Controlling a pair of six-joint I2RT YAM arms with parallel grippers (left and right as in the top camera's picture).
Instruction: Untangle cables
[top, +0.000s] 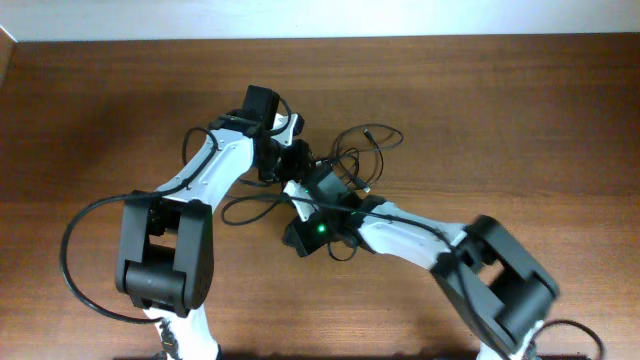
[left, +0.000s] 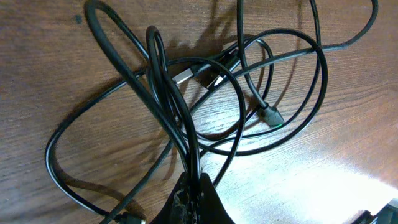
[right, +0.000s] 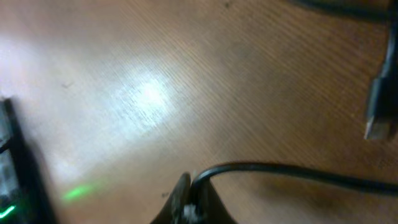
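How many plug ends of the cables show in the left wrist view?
3 clearly: two metallic-tipped plugs inside the tangle's middle, and a small dark plug right of it. More may be hidden under loops of the cables.

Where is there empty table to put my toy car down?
The table is bare on its far right, past the cables, and on its far left, beyond the left arm. There is also room in front, between the two arm bases. The middle is crowded: both jaws pinch cables there.
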